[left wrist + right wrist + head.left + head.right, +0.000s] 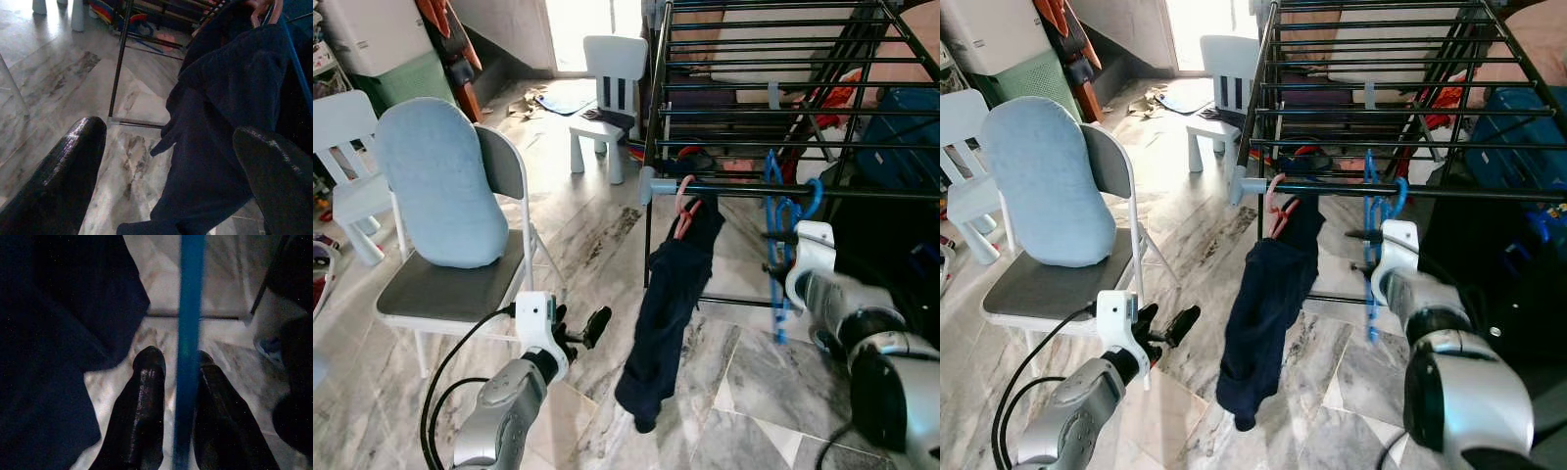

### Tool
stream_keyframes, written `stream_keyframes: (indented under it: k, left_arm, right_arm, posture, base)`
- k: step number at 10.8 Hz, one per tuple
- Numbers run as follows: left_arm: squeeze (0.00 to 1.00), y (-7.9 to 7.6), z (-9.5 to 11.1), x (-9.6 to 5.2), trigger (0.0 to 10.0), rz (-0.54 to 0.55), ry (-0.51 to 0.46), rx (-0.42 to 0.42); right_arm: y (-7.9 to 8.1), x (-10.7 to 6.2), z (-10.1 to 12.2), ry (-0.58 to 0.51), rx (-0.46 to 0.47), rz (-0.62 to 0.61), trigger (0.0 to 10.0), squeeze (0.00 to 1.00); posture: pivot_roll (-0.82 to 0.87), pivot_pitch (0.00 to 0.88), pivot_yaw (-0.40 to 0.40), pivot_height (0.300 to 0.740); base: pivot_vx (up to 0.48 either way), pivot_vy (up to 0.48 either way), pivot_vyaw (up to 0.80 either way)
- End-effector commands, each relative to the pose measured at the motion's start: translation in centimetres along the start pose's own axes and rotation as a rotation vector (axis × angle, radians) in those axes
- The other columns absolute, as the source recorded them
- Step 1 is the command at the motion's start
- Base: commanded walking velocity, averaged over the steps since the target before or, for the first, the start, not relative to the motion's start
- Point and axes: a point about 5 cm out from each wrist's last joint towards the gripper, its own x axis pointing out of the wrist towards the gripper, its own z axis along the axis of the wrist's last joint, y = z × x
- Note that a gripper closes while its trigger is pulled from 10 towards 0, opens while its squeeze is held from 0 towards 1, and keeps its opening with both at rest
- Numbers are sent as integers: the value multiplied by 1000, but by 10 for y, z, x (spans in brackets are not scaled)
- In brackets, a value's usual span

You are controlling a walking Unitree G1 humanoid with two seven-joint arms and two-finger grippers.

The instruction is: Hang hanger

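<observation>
A blue hanger [781, 220] hangs upright at the front bar of the black drying rack [754, 101], its hook at the bar. My right gripper [181, 377] is partly open around the hanger's blue shaft [188, 308], one finger [142, 411] on each side; the right wrist [811, 257] sits just below the bar. To the left, a pink hanger [685, 208] on the same bar carries a dark navy garment [671, 294] that reaches almost to the floor. My left gripper [579, 329] is open and empty, low and left of the garment [220, 122].
A folding chair with a pale blue cushion [440, 186] stands at the left. A white child's chair [612, 73] is behind it and another [342, 147] at the far left. A blue case [901, 137] sits under the rack's right side. The floor is marble tile.
</observation>
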Motion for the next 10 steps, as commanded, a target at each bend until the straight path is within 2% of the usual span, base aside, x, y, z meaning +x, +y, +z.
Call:
stream_keyframes:
  k: [1,3,5,7,10]
  left_arm:
    - [0,2,3,1,10000,1,5,11]
    - [0,2,3,3,10000,7,3,14]
    - [0,4,3,4,10000,9,5,20]
    - [0,5,4,7,10000,12,5,26]
    - [0,0,2,14,10000,1,6,34]
  right_arm:
    - [-2,0,2,-15,-39,-14,10000,1000]
    - [-7,-2,10,-82,-87,-31,10000,1000]
    - [-8,-3,7,-93,-76,-27,10000,1000]
    - [-12,-4,-2,-132,-120,-33,10000,1000]
    - [-20,-14,-2,-221,-156,-55,10000,1000]
  posture:
    - [-147,0,87,740]
    - [-163,0,95,740]
    - [-173,0,103,740]
    - [-198,0,104,740]
    - [-226,0,108,740]
  base:
    - [0,0,0]
    - [0,0,0]
    - [0,0,0]
    - [0,0,0]
    - [0,0,0]
